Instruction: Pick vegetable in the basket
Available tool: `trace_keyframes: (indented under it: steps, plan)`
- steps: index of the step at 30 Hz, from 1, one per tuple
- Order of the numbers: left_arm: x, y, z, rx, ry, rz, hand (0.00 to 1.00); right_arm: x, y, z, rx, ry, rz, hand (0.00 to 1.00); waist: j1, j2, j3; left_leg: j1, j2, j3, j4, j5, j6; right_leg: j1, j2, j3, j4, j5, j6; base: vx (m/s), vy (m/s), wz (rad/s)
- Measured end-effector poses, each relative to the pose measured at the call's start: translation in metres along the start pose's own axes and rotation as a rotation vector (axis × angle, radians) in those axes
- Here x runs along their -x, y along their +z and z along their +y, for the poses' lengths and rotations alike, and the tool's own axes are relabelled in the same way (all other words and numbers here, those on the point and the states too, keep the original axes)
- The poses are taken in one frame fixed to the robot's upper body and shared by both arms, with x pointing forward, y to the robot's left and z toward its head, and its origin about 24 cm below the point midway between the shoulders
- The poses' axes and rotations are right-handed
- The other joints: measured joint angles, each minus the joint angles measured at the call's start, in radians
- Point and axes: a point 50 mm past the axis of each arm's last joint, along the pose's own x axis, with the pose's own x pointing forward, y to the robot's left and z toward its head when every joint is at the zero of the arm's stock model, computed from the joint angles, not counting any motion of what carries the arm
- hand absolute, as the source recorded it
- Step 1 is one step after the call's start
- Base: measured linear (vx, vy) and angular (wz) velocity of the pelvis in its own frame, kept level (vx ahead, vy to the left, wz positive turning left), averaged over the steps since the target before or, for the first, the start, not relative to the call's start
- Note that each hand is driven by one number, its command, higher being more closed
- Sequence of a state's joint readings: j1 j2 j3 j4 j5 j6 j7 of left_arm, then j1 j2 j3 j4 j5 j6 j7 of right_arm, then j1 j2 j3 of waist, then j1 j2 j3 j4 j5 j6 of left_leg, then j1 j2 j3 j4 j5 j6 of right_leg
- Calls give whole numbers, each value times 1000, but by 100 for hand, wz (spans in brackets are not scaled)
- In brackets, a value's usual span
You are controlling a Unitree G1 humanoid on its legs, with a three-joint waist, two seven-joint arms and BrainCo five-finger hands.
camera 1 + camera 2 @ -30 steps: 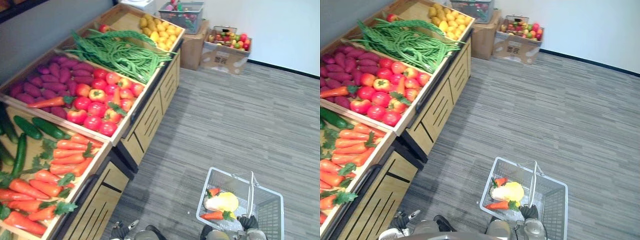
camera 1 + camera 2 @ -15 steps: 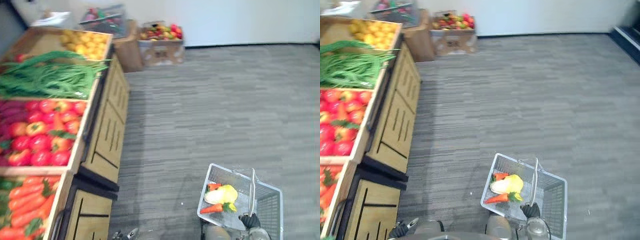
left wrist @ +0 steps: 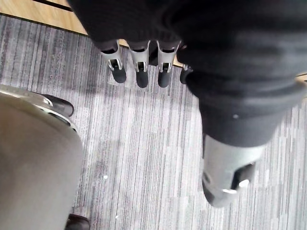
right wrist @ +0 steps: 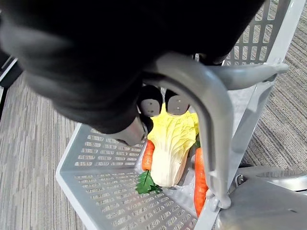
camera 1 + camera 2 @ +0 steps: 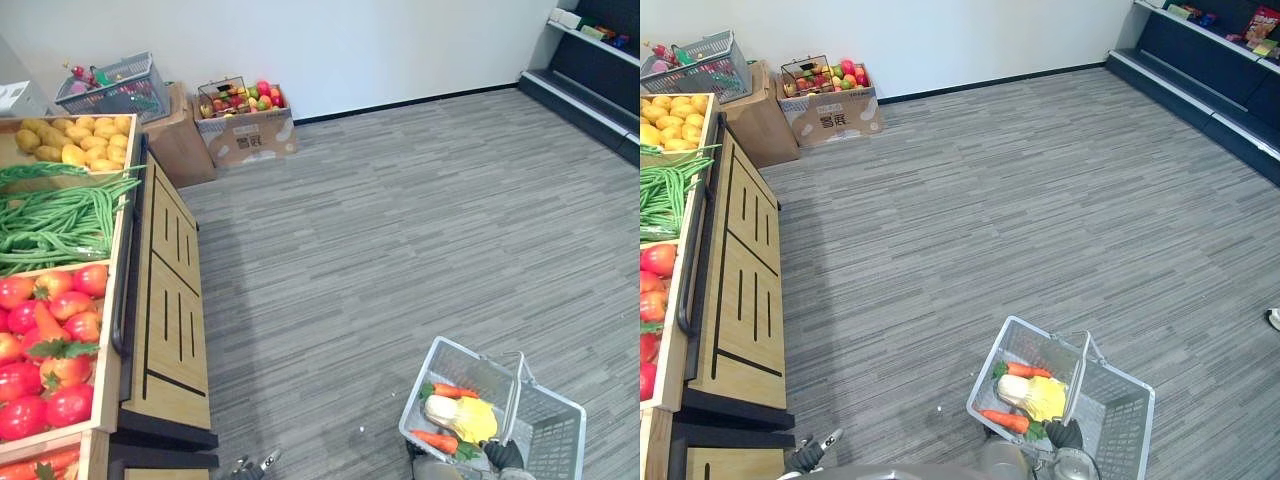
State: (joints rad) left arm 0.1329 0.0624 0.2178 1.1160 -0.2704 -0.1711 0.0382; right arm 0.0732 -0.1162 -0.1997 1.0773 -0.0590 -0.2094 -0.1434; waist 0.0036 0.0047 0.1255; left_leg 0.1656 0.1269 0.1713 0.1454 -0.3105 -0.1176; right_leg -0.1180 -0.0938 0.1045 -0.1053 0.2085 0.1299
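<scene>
Right hand [image 5: 1064, 434] was clenched round the grey handle [image 4: 206, 110] of the plastic basket [image 5: 560, 440], which hung low at my right side above the striped floor. Inside lay a napa cabbage [image 4: 170, 143] between two carrots [image 4: 148, 155], all leaning toward one end. Left hand [image 3: 139, 67] hung released, fingers loose and holding nothing, over the floor by the foot of the wooden produce stand [image 5: 165, 300]. The stand's tomatoes [image 5: 45, 340] and green beans [image 5: 55, 215] sat well off to my left. I judged this a carrying stretch between picks. The next move would call for squaring up to a bin, reaching in with the free left hand, and holding the basket level meanwhile.
</scene>
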Motion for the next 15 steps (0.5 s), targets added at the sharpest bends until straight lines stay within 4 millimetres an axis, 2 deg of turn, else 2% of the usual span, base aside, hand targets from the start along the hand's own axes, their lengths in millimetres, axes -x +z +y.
trace_keyframes:
  steps: [6,9,12,13,14,15]
  plan:
    - [0,0,0,0,-3,7,0,0,-3,-2,-39,-16,16,100,3,1,-2,-5,1,-13,-2,0,0,2,-3,-14,0,-1,-1,0,0,5]
    - [0,-1,0,12,-2,18,0,0,-4,-3,-57,-20,28,100,4,3,-2,-6,11,-12,-3,-1,-2,-1,2,-39,6,-16,-13,4,-16,-1]
    - [0,-5,-2,68,6,42,0,-4,4,-7,-90,-26,15,100,7,28,8,-2,65,15,21,-34,-24,-89,34,-136,215,-117,-67,48,-98,-20]
    - [1,-9,0,85,20,59,0,-4,4,-8,-90,-28,12,100,5,38,9,5,100,29,39,-42,-41,-136,47,-189,348,-187,-99,137,-156,-25]
    - [4,-14,10,112,55,69,0,-4,3,-5,-96,-22,17,100,18,17,2,9,103,33,109,-37,-57,-167,46,-235,459,-270,-120,200,-211,-37]
    - [3,-10,14,132,70,53,0,-2,0,-3,-106,-19,26,100,26,-2,5,-33,111,29,235,-28,-61,-171,40,-234,504,-304,-107,164,-135,-34]
